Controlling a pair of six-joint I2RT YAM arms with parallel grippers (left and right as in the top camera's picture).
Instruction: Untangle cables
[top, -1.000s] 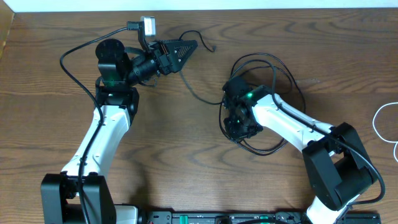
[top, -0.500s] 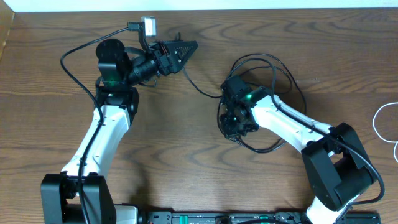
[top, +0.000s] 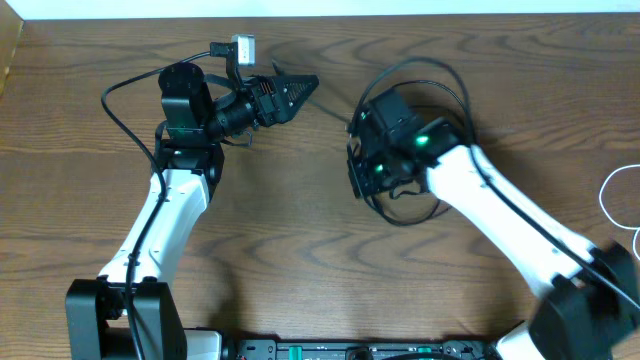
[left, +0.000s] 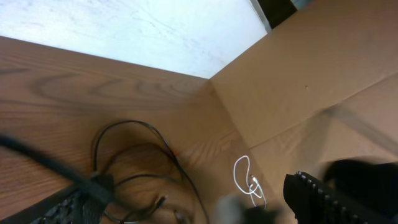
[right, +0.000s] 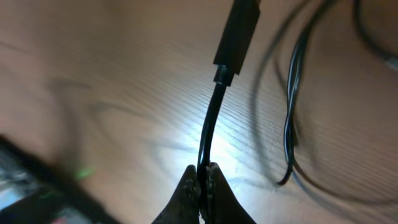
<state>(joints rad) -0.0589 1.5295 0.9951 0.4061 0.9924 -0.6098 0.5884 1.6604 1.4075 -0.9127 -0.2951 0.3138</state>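
Thin black cables (top: 425, 63) lie in loose loops right of the table's middle. My right gripper (top: 362, 180) is over their left side. In the right wrist view it (right: 202, 177) is shut on one black cable (right: 211, 118) just below its plug end (right: 238, 34), above the wood, with other black loops (right: 291, 106) to the right. My left gripper (top: 305, 87) points right, apart from the loops. In its wrist view the fingers (left: 199, 208) are wide apart and grip nothing. A white cable (top: 615, 195) lies at the right edge and also shows in the left wrist view (left: 245, 180).
My right arm (top: 520, 225) crosses the lower right of the table. A thick black arm cable (top: 125, 85) arcs beside the left arm. A cardboard edge (top: 8, 50) is at the far left corner. A brown panel (left: 323, 81) stands beyond the table in the left wrist view.
My right gripper moved up toward the far side, pulling the black loops with it. The strand that ran from the loops toward my left gripper still shows faintly. The left gripper shifted slightly.
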